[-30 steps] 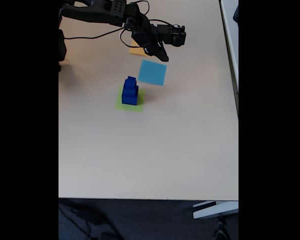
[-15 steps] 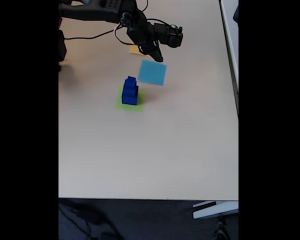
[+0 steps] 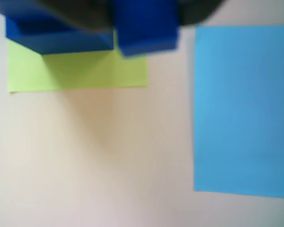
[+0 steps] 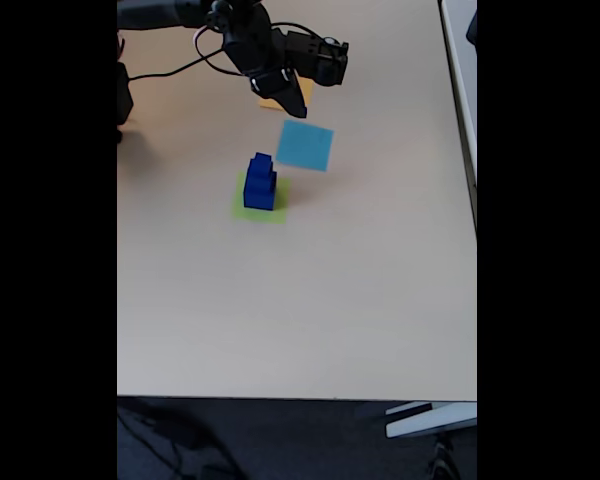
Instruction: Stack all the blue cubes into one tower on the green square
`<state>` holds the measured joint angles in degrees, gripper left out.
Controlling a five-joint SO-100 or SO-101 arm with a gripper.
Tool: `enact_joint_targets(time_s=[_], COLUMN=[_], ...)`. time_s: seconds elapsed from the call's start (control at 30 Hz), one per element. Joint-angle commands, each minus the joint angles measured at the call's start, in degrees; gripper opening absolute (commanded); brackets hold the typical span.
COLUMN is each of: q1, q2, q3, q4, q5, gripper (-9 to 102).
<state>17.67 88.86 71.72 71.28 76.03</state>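
Standing on the green square (image 4: pixel 262 207), your tower (image 4: pixel 260 182) sits apart from the gripper (image 4: pixel 298 106); the jaws are closed on a blue cube.

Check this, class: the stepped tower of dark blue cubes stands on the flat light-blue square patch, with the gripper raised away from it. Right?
Not quite. In the fixed view the tower stands on the flat light-green square patch, not the light-blue one. The gripper is indeed raised away.

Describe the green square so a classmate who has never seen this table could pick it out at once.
On the beige table, find the tower of dark blue cubes near the middle. The green square is the flat patch beneath it, not the bare light-blue patch beside it.
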Motion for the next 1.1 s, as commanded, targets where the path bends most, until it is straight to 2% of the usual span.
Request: enact_joint_targets(time_s=[0.0, 0.3, 1.07], q1=[1.8, 3.7, 8.3], q2=[4.9, 5.0, 4.6], q3=[-0.1, 1.7, 3.3], q4=[1.4, 5.0, 6.1], q5=[-0.1, 2.7, 0.2], gripper=[0, 0, 0])
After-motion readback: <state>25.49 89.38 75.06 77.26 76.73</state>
